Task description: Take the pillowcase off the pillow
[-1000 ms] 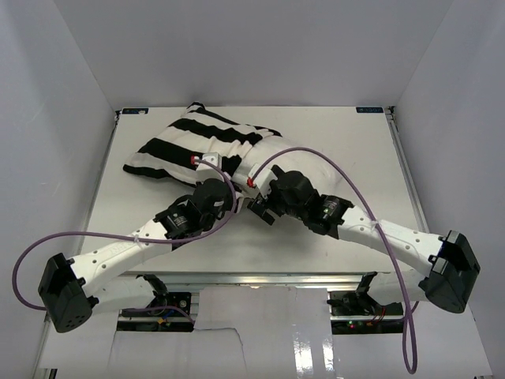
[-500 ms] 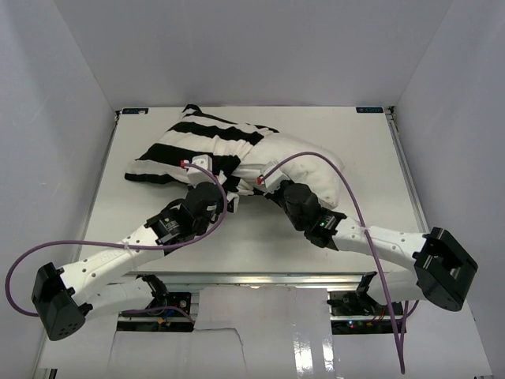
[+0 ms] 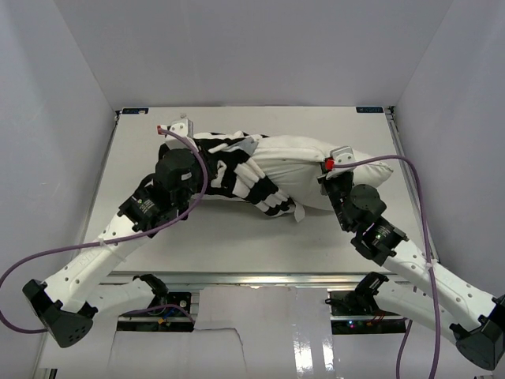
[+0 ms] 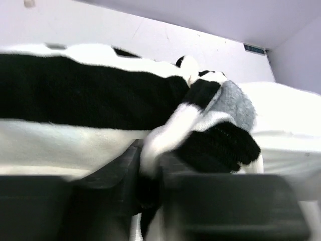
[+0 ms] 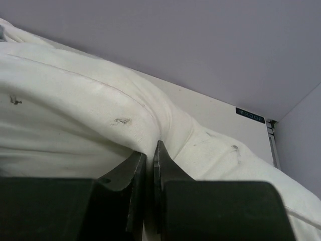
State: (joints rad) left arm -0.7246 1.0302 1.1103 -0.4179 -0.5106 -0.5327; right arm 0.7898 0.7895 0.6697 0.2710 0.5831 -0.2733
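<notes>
The left gripper (image 4: pixel 150 175) is partly open around a black-and-white striped fold of the pillowcase (image 4: pixel 90 95). The left wrist view shows the fabric wedged between the two dark fingers (image 4: pixel 113 173) and draped over them. The right gripper (image 5: pixel 149 163) pinches a raised ridge of the off-white pillow (image 5: pixel 75 110), its jaws nearly meeting on the cloth. Neither contact is visible in the top external view, where the wrist bodies cover the fingertips.

Only that view shows the overall layout. The pillow (image 3: pixel 304 162) is held up crosswise over the far half of the white table (image 3: pixel 237 237). Its right portion is bare. Its left portion sits inside the pillowcase (image 3: pixel 229 170), which is bunched into folds. The left arm reaches in at the striped end, the right arm at the bare end. A purple cable (image 3: pixel 418 205) loops from the right wrist.
</notes>
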